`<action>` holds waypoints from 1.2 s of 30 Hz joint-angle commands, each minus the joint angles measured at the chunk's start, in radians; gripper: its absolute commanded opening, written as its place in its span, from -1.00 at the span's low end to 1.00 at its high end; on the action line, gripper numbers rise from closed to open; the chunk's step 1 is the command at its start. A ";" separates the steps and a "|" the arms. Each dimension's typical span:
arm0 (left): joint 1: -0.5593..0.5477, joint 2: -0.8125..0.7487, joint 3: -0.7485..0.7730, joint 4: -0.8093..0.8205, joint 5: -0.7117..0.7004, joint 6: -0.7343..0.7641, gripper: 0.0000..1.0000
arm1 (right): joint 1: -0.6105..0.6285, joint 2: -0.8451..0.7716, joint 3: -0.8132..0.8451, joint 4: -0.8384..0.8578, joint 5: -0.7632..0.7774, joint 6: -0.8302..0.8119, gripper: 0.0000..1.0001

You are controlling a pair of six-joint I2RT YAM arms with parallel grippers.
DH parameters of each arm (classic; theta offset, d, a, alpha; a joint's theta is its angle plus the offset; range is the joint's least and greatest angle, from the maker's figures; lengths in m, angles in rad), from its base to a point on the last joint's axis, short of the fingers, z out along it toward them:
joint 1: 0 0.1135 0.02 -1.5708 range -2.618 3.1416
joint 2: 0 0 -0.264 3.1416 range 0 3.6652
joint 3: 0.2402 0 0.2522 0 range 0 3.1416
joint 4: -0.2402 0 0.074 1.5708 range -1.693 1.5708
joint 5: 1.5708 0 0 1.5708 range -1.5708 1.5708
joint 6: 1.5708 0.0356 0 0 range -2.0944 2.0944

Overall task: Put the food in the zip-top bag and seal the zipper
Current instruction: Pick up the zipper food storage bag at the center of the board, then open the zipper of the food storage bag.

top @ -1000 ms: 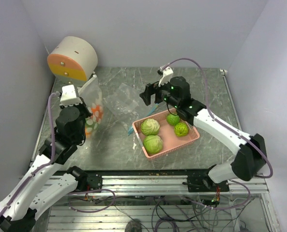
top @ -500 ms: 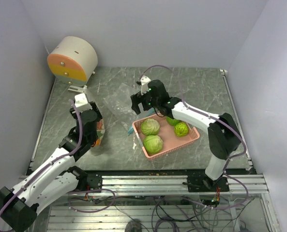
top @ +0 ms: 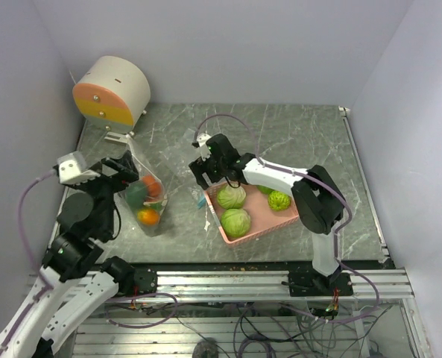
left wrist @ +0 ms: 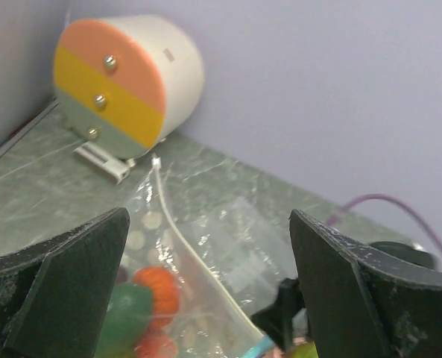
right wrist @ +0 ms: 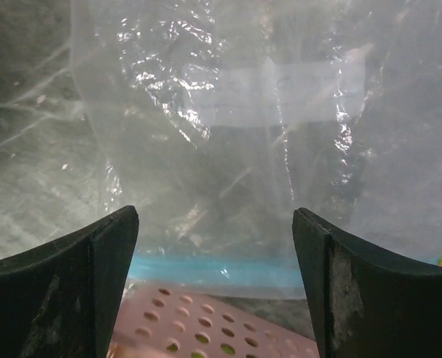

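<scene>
The clear zip-top bag (top: 155,195) lies on the table with an orange, a dark green and another orange piece of food (top: 147,201) inside it. My left gripper (top: 122,167) is open just left of the bag and holds nothing. In the left wrist view the bag (left wrist: 228,253) and its orange piece (left wrist: 158,289) show between the spread fingers. My right gripper (top: 204,179) is open at the teal zipper of a second, empty bag. In the right wrist view the teal zipper (right wrist: 221,268) runs across between the fingers (right wrist: 109,253), above the pink tray (right wrist: 213,328). Pale green cabbages (top: 232,196) sit in the tray.
The pink tray (top: 295,215) stands right of the bag and holds several green pieces, among them a second cabbage (top: 236,221). A round cream drum with orange, yellow and green bands (top: 110,91) stands at the back left corner, beside the left wall.
My left gripper opened, let go of the bag and drew back to the left. The bag settled on the table. My right gripper came down and a little left to the zipper of a second, empty bag.
</scene>
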 commanded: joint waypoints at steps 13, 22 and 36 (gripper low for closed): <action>-0.003 -0.216 -0.020 -0.051 0.414 0.117 1.00 | -0.045 -0.147 0.021 0.137 0.077 0.276 -1.00; -0.003 -0.173 -0.123 0.123 0.602 0.183 0.86 | -0.164 -0.468 -0.130 0.369 -0.168 0.716 -1.00; -0.003 0.095 -0.340 0.913 0.904 0.023 0.86 | -0.174 -0.534 -0.248 0.573 -0.422 0.960 -1.00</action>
